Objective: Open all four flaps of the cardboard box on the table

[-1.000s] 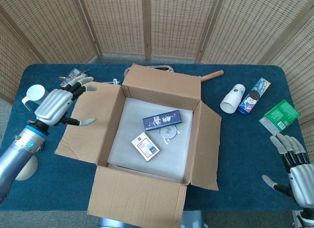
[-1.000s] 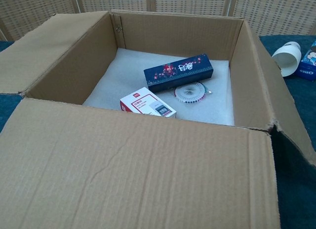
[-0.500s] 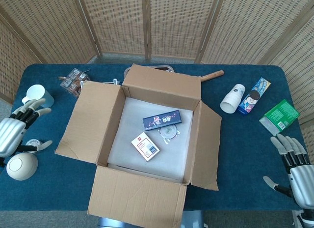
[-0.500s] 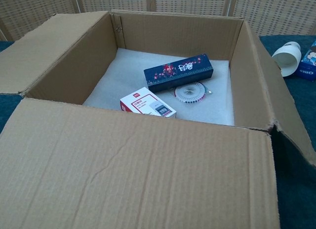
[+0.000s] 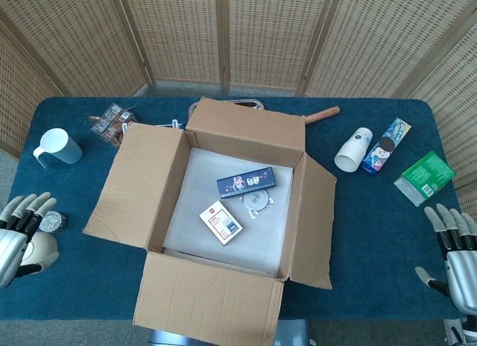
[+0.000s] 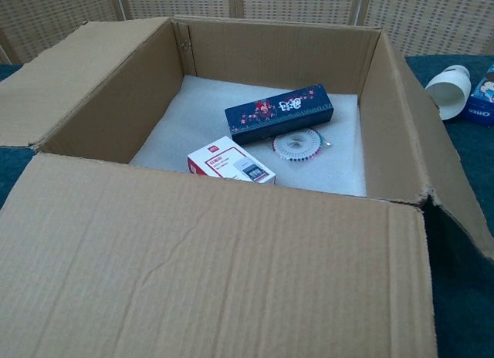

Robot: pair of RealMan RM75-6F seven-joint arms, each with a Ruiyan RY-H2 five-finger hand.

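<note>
Our cardboard box [image 5: 227, 212] sits mid-worktop [image 5: 365, 212] with all four flaps folded outward, so we judge the job done; our left hand [image 5: 19, 238] and right hand [image 5: 458, 253] rest apart at the edges, fingers spread, holding nothing.

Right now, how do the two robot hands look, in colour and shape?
The left robot hand has a silver-grey shell, pale fingers and dark joints. The right robot hand looks the same: grey shell, light fingertips, black segments between. Both are human-shaped. No cables or markings visible.
</note>
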